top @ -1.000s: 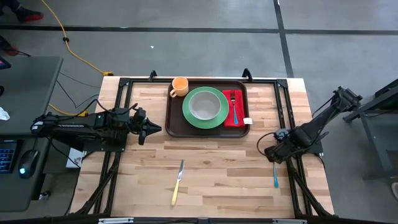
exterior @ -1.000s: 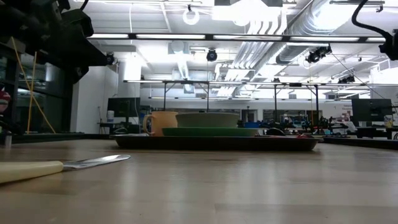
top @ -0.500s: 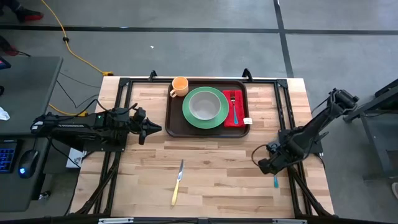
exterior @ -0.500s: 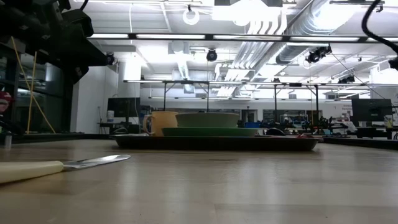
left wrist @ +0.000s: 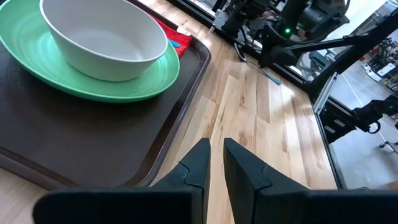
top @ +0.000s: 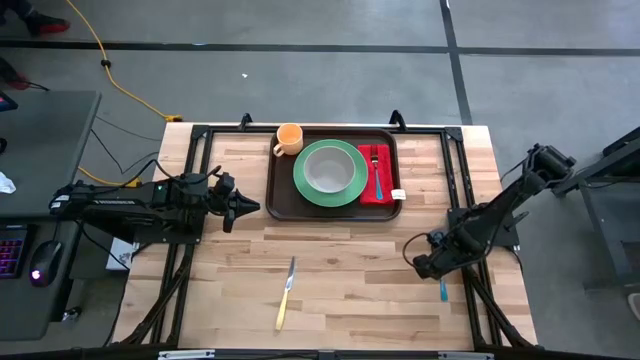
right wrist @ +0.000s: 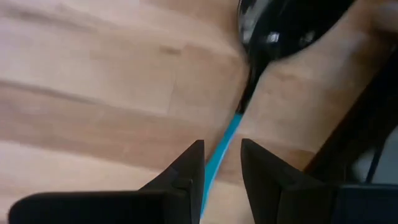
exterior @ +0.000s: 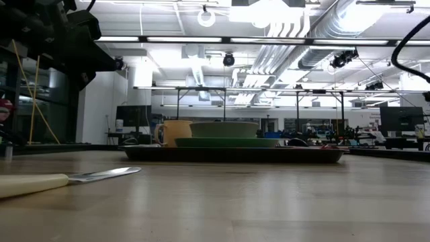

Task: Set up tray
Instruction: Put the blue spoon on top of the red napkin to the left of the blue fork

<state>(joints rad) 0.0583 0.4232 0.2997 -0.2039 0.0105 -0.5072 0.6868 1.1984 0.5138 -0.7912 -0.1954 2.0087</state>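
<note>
The dark brown tray (top: 280, 196) lies at the table's far middle. It carries a green plate (top: 300, 176) with a pale bowl (top: 328, 170) and a red napkin (top: 378, 192) with a utensil on it. An orange cup (top: 288, 138) stands at the tray's far left corner. A blue-handled spoon (top: 443, 290) lies flat on the wood near the right edge. My right gripper (top: 420, 268) hovers beside it, open. In the right wrist view the blue handle (right wrist: 227, 132) shows through the gap between the fingers. My left gripper (top: 252, 207), partly open, waits left of the tray (left wrist: 93, 137).
A yellow-handled knife (top: 286, 292) lies on the wood at the near middle, also seen close up in the low view (exterior: 60, 180). Black frame rails run along the table's left and right sides. Bare wood lies between the knife and the spoon.
My right gripper has moved toward the table's near edge and a little to the left, ending beside the spoon. The spoon has stayed where it was.
</note>
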